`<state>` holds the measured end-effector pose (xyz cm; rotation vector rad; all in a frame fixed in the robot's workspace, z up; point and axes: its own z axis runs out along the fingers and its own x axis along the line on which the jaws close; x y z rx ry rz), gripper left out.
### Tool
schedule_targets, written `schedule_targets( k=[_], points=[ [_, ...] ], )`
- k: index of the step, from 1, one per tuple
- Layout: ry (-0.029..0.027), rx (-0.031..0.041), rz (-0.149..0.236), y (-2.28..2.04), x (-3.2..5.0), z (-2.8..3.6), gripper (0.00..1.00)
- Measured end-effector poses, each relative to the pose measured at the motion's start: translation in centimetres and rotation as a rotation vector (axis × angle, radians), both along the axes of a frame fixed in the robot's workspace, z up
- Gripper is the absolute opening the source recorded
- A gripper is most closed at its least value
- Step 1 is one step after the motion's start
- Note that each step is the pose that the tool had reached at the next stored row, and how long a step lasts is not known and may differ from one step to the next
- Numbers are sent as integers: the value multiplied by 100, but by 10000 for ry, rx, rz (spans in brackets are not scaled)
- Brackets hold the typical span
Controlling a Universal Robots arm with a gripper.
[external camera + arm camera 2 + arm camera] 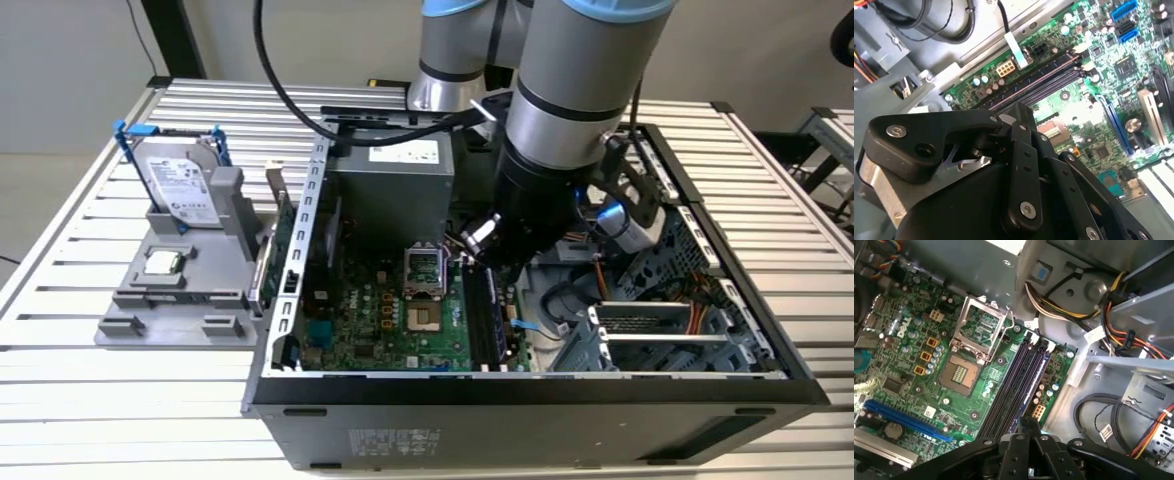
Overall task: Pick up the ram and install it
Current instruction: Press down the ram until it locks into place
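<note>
The gripper [483,242] is held inside the open computer case [534,385] on the desk [80,400], just above the black memory slots [1014,385]. Its jaws are seen pressed together in both wrist views. The ram [262,262] is seen on edge in the grey fixture [174,300], beside the case.

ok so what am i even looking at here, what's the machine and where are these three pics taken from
The grey tube is a robot arm reaching into an open computer case that sits on a slatted metal table. The exterior view is from a camera off the arm; at its left a hard drive stands in a grey holder. Both wrist views come from cameras on the arm, looking past its black pincer at the green motherboard. The pincer is at the long black memory slots. Whether it holds the ram, I cannot tell.
</note>
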<state>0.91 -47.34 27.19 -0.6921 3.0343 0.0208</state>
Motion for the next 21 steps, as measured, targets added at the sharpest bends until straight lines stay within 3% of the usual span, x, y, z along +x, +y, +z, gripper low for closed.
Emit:
schedule_targets(
  k=[11,21],
  points=[
    [0,0,1655,1,0,1,0],
    [0,3,2490,1,1,1,0]
  ],
)
